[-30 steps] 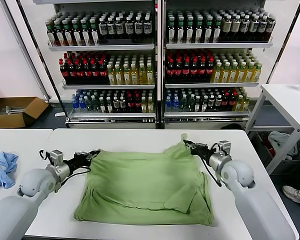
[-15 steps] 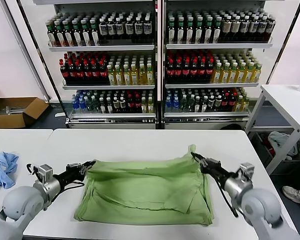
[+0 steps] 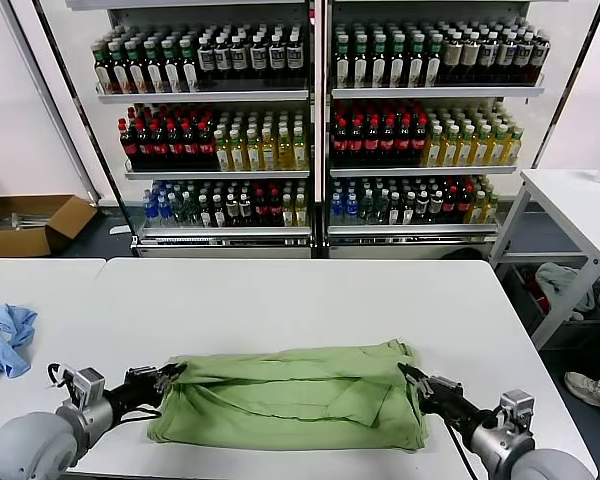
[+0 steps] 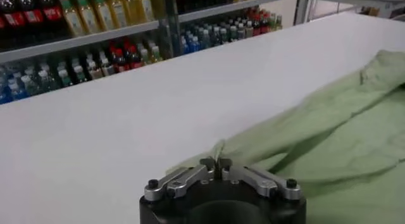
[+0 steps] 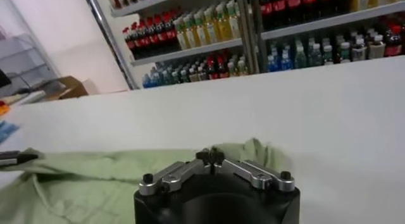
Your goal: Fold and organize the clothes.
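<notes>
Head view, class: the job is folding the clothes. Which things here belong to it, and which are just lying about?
Belonging to the job:
- light green shirt, folded over on the white table
- left gripper
- right gripper

Lying about:
- crumpled light blue cloth
- cardboard box
- shelves of bottles

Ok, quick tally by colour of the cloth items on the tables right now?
Green: 1, the polo shirt, folded over on the main table, pinched at its far corners by the left gripper and right gripper.
Light blue: 1, the crumpled cloth on the side table.
Total: 2.

Shirt's [image 3: 290, 396] far edge now drawn toward near edge, folded over.
</notes>
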{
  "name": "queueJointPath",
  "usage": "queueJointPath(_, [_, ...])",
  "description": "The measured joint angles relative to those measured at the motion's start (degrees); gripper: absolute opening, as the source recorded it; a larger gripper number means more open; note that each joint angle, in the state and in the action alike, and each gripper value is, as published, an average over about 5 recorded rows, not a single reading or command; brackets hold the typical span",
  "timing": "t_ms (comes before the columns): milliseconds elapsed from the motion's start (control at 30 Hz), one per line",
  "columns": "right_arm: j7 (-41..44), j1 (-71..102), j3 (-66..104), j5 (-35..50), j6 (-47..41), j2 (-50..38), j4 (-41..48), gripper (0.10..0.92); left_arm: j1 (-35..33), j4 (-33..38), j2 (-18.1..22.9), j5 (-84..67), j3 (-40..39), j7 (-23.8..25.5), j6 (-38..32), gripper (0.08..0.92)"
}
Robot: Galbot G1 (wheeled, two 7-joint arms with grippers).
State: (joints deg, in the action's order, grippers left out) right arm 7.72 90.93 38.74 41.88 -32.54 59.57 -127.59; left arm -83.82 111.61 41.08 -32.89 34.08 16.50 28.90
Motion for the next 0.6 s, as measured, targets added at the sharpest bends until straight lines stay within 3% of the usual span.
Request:
queueJointPath(333, [1.4,1.1,5.5,-1.3,4.0,1.3,-0.2,0.51,-1.5,3.1,-0.8,-2.8,4.5,-4.1,2.2,0.549])
queueJointPath(600, [1.3,2.6,10.6,-1.4,8.3,2.8,1.5,0.743,-4.5,7.7,2.7,-10.3,6.2,-13.9,2.4,0.769])
